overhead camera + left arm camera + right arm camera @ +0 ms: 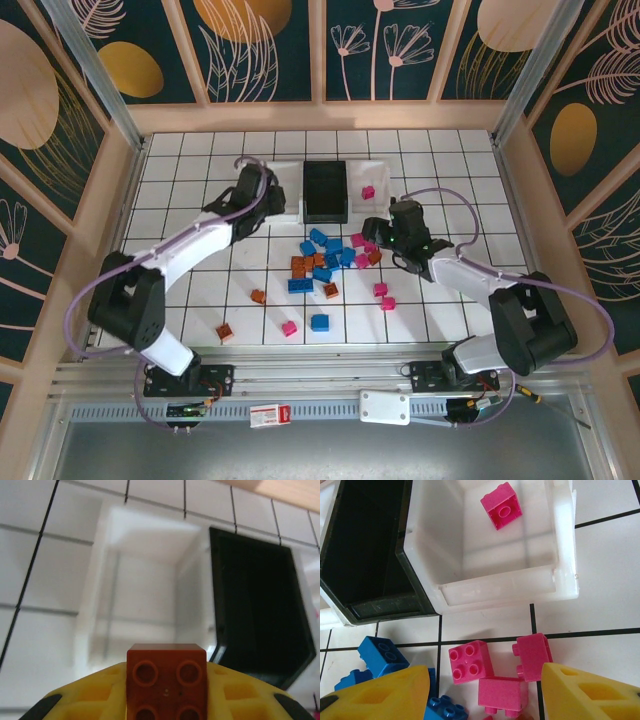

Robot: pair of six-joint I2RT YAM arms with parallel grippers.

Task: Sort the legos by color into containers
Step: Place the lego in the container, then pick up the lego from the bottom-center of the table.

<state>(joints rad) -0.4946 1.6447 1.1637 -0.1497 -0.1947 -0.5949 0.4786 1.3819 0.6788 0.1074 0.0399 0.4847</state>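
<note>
The left claw (266, 200) is clamped shut on an orange-brown lego (166, 677), which sits between its yellow fingers (100, 695) with its studs facing the wrist camera. Just ahead of this claw is the left white container (192, 595), and the black container (260, 605) stands right beside that bin, on the claw's right. The right claw (485, 692) is about half open and grips nothing. Three pink legos (471, 661) lie on the counter (605, 580) between and just ahead of its fingers, with blue legos (382, 655) by its left finger. Ahead of it, the right white container (495, 587) holds one pink lego (502, 505).
</note>
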